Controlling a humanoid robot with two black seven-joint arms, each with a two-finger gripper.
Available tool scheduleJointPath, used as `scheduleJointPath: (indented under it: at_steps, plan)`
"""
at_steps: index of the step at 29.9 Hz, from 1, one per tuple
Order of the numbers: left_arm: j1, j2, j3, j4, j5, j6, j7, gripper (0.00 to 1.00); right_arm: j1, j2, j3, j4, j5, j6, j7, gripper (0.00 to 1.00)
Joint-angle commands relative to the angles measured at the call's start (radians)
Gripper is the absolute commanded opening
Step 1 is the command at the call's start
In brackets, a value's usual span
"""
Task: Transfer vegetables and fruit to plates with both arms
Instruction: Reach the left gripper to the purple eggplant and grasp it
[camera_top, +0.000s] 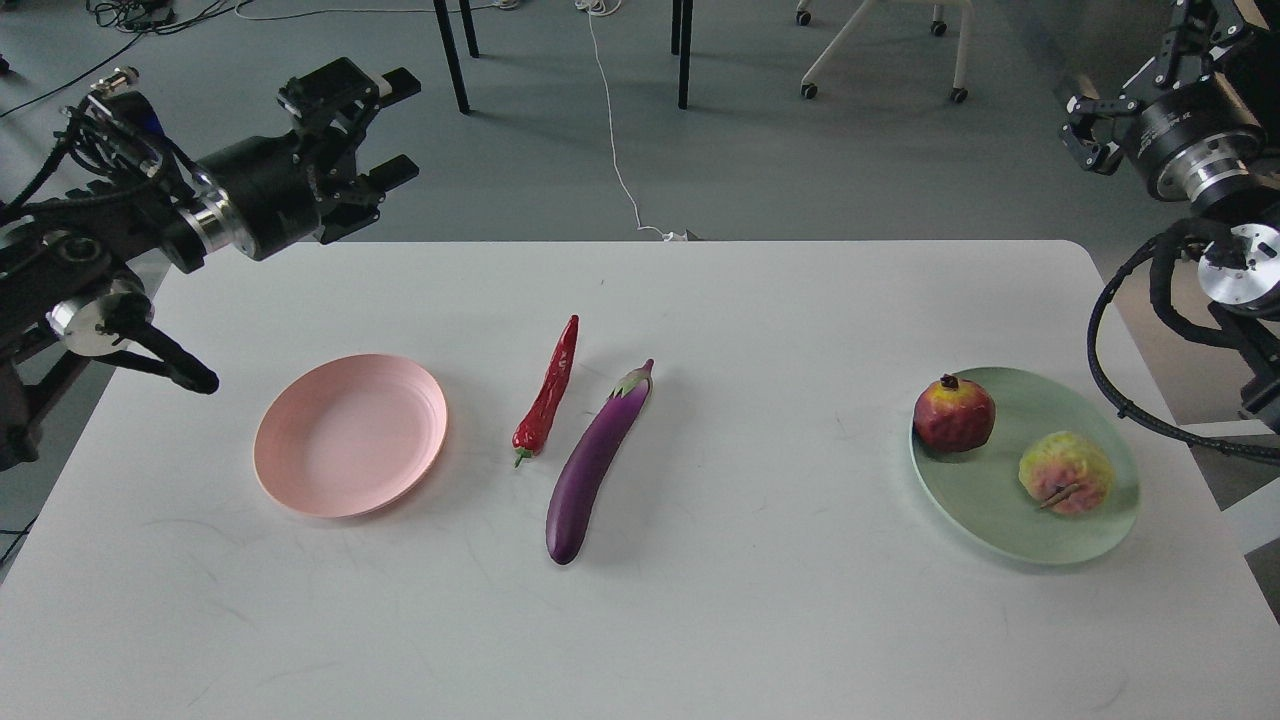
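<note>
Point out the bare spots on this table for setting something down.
Bare: the wide stretch between the eggplant and the green plate, the whole near edge, and the pink plate itself. Crowded: the narrow gap between chili pepper and eggplant, and the green plate, holding the pomegranate and bumpy fruit.

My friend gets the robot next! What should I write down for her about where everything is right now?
Left end effector: open, empty, up over the table's far left corner.
Right end effector: empty, raised beyond the far right corner; open.
Green plate: holds the pomegranate and the bumpy yellow-pink fruit. Fruit done.
Pink plate: empty.
Chili pepper and eggplant: lying side by side on the table between the plates, not touching.
Left to do: move the chili and eggplant, probably onto the pink plate.
</note>
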Motion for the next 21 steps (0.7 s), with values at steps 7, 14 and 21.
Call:
scheduleJointPath:
  at_steps: [7,14,21]
  plan:
    - [0.005,-0.118,0.129,-0.148,0.526,0.1,0.002,0.97,-0.039,0.07,0.095,-0.247,0.025,0.236,0.0,0.98]
    - [0.005,-0.17,0.296,-0.171,1.026,0.099,0.011,0.94,-0.117,0.071,0.122,-0.242,0.031,0.236,0.004,0.98]
    - [0.001,-0.224,0.402,-0.165,1.191,0.097,0.127,0.86,-0.193,0.085,0.122,-0.238,0.031,0.236,0.064,0.98]
